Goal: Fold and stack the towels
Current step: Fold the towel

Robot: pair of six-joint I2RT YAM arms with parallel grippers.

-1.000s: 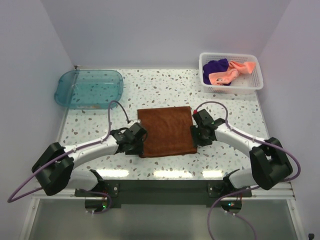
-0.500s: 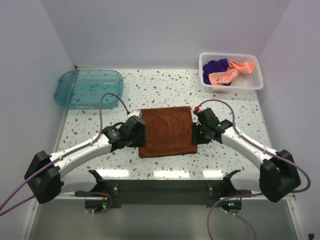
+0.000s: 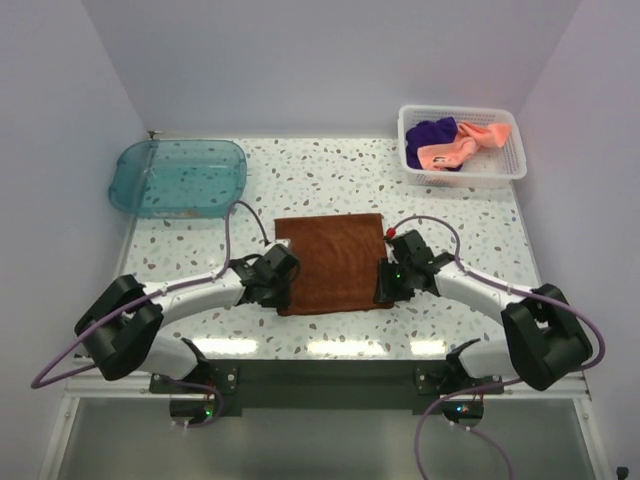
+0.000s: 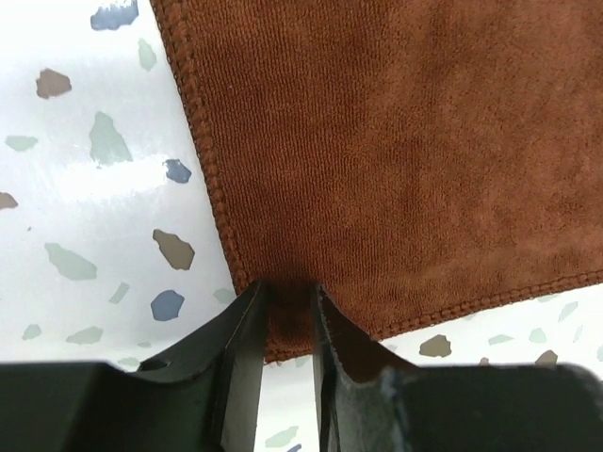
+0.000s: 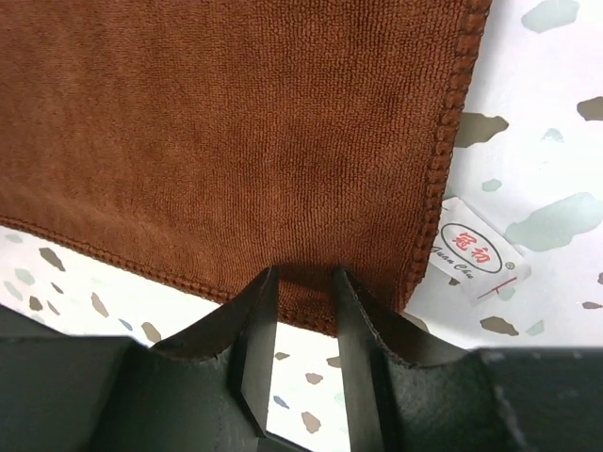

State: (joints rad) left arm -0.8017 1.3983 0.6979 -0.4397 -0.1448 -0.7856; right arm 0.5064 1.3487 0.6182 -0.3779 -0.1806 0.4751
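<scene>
The rust brown towel (image 3: pixel 333 262) lies flat in the middle of the table. My left gripper (image 3: pixel 279 292) is at its near left corner. In the left wrist view the fingertips (image 4: pixel 256 294) rest on the towel (image 4: pixel 405 141) just inside the hem, a narrow gap apart. My right gripper (image 3: pixel 385 288) is at the near right corner. Its fingertips (image 5: pixel 267 281) also rest on the towel (image 5: pixel 236 122), narrowly apart, with the hem lying flat between them. The salmon pink towel (image 3: pixel 462 145) and the deep purple towel (image 3: pixel 432 134) lie crumpled in the white mesh basket (image 3: pixel 510 170).
A teal translucent tray (image 3: pixel 180 176) stands at the back left. The basket stands at the back right. A white label (image 5: pixel 474 252) sticks out from the brown towel's right edge. White walls close in the table on three sides.
Half a second ago both grippers were already close to the towel's near corners. Both have moved only slightly since. The towel lies as before.
</scene>
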